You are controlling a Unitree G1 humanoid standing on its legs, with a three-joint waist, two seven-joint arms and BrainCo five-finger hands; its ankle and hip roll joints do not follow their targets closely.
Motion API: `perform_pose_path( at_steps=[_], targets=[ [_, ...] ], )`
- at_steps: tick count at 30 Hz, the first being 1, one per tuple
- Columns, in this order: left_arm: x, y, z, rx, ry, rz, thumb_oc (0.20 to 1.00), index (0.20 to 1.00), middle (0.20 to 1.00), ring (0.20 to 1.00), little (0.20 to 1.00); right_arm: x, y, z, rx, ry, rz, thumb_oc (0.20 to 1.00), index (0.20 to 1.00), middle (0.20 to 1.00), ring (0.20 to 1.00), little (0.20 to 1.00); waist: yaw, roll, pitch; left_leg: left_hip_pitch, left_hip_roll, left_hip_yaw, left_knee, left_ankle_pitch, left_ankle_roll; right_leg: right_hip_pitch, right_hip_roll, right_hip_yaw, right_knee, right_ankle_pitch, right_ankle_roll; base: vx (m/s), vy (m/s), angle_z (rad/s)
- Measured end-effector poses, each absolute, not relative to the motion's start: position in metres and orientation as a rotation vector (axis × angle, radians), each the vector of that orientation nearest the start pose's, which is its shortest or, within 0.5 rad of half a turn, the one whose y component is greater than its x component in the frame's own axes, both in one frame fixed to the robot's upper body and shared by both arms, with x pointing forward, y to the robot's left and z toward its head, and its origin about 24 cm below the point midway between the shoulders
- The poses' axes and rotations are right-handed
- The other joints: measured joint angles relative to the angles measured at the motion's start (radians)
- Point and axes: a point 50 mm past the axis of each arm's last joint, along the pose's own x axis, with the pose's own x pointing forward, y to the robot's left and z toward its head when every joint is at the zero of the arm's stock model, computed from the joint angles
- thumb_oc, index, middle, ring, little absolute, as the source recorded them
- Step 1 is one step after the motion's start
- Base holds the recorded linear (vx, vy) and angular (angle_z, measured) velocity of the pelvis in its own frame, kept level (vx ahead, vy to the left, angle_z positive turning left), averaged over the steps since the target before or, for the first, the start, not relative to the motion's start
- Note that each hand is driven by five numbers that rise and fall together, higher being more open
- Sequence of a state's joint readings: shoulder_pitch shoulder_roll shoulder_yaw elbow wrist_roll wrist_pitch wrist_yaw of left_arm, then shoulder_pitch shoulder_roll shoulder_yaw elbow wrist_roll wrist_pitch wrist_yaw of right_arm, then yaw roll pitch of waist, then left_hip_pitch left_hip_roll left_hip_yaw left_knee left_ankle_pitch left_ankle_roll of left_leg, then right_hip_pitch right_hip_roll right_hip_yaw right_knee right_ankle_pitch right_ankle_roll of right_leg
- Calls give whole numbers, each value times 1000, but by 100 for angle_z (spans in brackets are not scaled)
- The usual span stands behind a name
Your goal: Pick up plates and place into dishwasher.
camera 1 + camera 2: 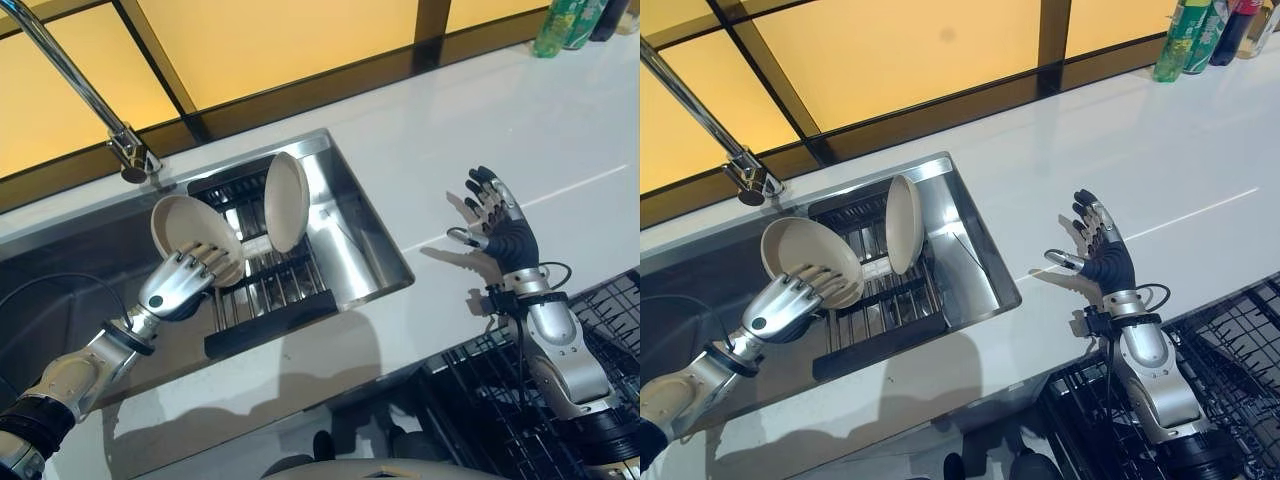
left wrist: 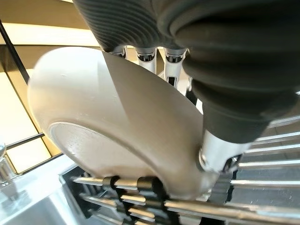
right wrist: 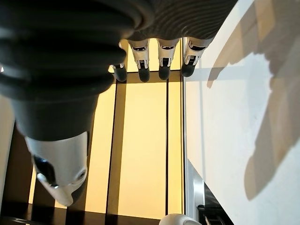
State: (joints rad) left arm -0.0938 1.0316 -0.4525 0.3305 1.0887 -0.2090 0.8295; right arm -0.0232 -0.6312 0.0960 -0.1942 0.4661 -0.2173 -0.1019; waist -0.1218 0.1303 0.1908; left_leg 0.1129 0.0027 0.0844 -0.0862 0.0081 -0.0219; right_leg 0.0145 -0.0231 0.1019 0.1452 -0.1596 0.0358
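**Left hand grips a cream plate at the sink rack; right hand spread above the counter**

The left hand [image 1: 178, 282] reaches into the stainless sink [image 1: 360, 235], its silver fingers curled over the rim of a round, matte cream plate [image 1: 185, 232]. The left wrist view shows the thumb pressed against the plate's back near its lower edge, where the shallow foot ring is faintly pebbled; the plate's bottom edge sits among the bars of the dark wire rack [image 1: 265, 300]. The plate tilts, its hollow face turned up and toward the camera.

A second cream plate [image 1: 286, 201] stands nearly upright in the same rack, just beside the first and apart from it, seen edge-on as a narrow oval. A curved chrome faucet [image 1: 75, 85] rises behind the sink's far edge.

The right hand [image 1: 1102, 255] hovers over the smooth white counter [image 1: 520, 130] with fingers straight and fanned, holding nothing. That stretch of counter is bare and broad between the sink's right rim and green bottles [image 1: 1185, 38] at the far edge. Below the counter's near edge, the black wire dishwasher rack [image 1: 1230, 350] lies open beneath the right forearm.
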Motion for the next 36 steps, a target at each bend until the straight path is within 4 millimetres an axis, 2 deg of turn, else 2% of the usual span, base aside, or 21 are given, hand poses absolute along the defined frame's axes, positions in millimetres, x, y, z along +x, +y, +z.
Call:
perform_pose_path(
  at_steps=[9,18,28,32,36],
  targets=[
    [227,288,53,1962,-602,-210,200,200,200,200,200,247,-221,129,-133,-343,116,1000,1000,1000,1000,1000,1,4,2,19,-1,-3,0,1,1,11,-2,-4,16,-6,5,34,14,-1],
    [227,301,61,1995,-558,-137,200,200,200,200,200,237,-230,114,-124,-270,90,1000,1000,1000,1000,1000,0,17,-4,33,-7,-22,0,3,4,34,-11,-25,15,-10,6,7,4,7],
    [218,305,54,1995,-518,-156,200,200,200,200,200,234,-234,110,-117,-249,76,1000,1000,1000,1000,1000,2,33,-34,36,-10,-33,0,4,6,33,-14,-35,34,-22,4,-2,-5,3],
    [217,310,61,1990,-540,-97,200,200,200,200,200,232,-235,107,-114,-236,70,1000,1000,1000,1000,1000,6,28,-39,41,-11,-34,0,4,6,32,-14,-36,51,-32,5,-3,-16,1],
    [218,308,78,1914,-628,30,200,200,200,200,200,228,-237,103,-107,-216,55,1000,1000,1000,1000,1000,13,19,-51,41,-12,-39,0,4,6,28,-16,-41,64,-41,2,-18,-38,4]
  ],
)
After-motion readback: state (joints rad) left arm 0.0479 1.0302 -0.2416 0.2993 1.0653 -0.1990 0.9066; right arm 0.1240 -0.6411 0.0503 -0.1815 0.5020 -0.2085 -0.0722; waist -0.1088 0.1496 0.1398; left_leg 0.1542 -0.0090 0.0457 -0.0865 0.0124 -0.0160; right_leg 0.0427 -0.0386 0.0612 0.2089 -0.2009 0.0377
